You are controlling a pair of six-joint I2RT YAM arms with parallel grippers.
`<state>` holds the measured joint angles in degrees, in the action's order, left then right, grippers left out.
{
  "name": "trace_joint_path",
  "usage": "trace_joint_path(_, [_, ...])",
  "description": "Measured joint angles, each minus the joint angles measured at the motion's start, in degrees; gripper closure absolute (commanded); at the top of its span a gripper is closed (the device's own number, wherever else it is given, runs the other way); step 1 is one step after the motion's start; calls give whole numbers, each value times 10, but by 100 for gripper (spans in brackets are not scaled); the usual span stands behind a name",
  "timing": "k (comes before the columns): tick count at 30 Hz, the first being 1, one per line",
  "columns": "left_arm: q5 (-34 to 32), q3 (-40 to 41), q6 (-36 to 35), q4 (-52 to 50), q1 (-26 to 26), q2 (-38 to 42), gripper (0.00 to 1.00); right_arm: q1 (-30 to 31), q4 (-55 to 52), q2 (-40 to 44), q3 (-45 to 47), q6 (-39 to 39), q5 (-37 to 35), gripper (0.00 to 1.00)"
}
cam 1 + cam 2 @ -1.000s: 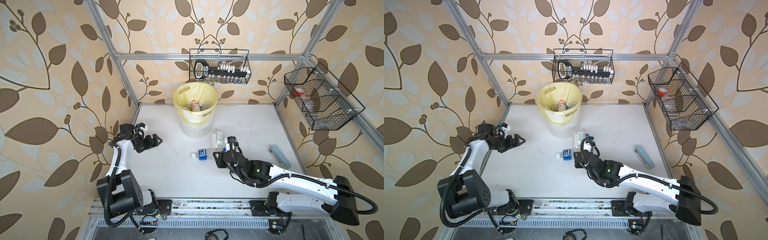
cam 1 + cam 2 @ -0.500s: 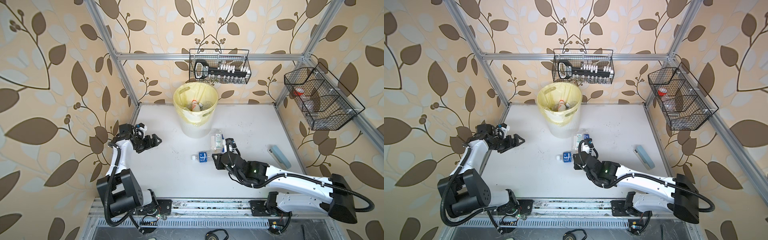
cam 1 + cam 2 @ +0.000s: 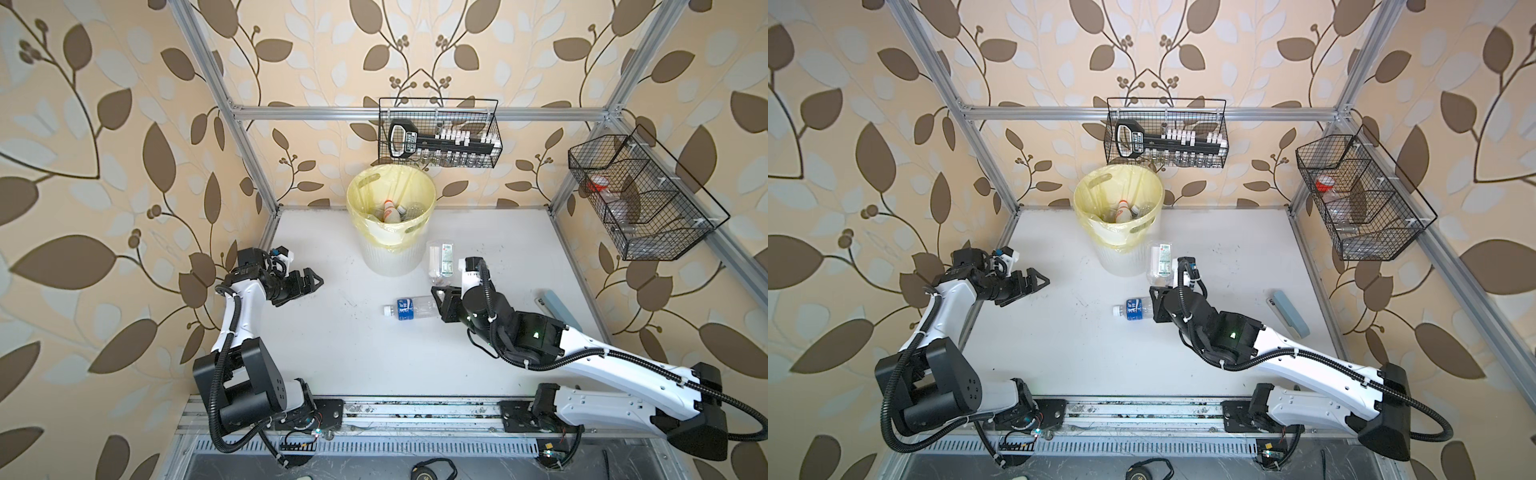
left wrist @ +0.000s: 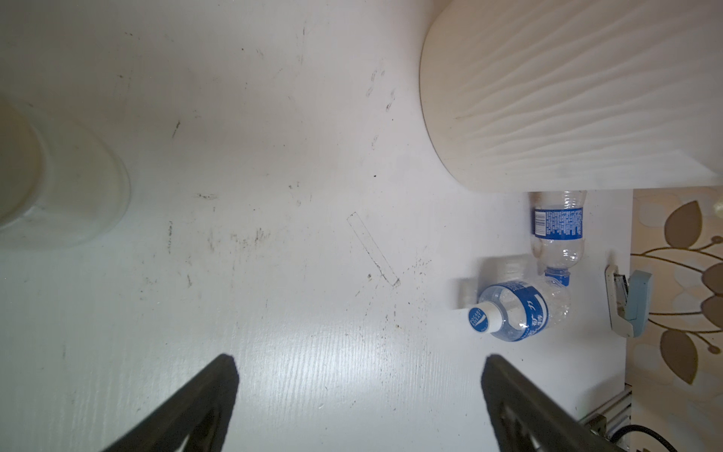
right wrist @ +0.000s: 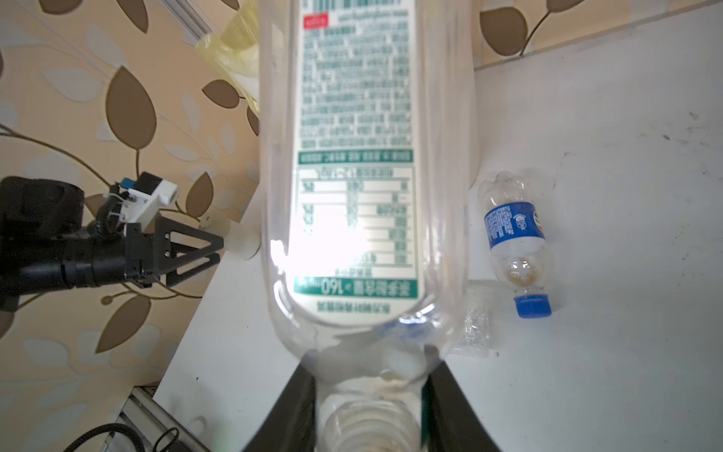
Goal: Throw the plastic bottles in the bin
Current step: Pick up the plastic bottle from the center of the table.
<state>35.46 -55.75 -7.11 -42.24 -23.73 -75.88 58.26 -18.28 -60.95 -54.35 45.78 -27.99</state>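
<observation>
White counter (image 3: 332,353): right gripper (image 5: 369,395) clamps the clear green-labelled plastic bottle (image 3: 442,259) by its neck, carry step, beside the round white ribbed yellow-lined bin (image 3: 386,257). Next: clear the rim, release; left gripper (image 3: 309,282) splayed, idle.

open table (image 3: 365,365): left of centre and lower middle of both top views, bare between the two arms.
bin (image 3: 388,259): upper centre; blocks the back of the table, its mouth uncovered.
back basket (image 3: 438,133): hangs on the wall just above the bin's far rim.
held bottle (image 3: 441,259): clamped at its neck by the right gripper (image 3: 441,297), just beside the bin's right wall, closing that gap.
blue-label bottle (image 3: 411,308): lies at centre, immediately left of the right gripper.
blue-cap bottle (image 5: 516,238): lies on the table beside the held bottle, seen in the right wrist view.
stapler (image 3: 557,309): near the right edge, well apart from the bottles.
left gripper (image 3: 316,280): jaws spread wide at the left edge; bare surface runs rightward to the blue-label bottle.
right arm (image 3: 582,357): crosses the lower right diagonally.
</observation>
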Motion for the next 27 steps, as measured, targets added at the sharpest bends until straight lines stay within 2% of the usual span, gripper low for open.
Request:
trace_joint_path(10, [6,0,0,-1,-4,0,1,-74,-6,4,-85,-44,58,71])
trace_joint_path(22, [21,-3,-2,-7,-4,-9,1,-45,-16,48,-59,-33,59,70])
trace_joint_path(27, [21,-7,-3,-7,-4,-15,1,-52,-19,37,-69,-45,61,69])
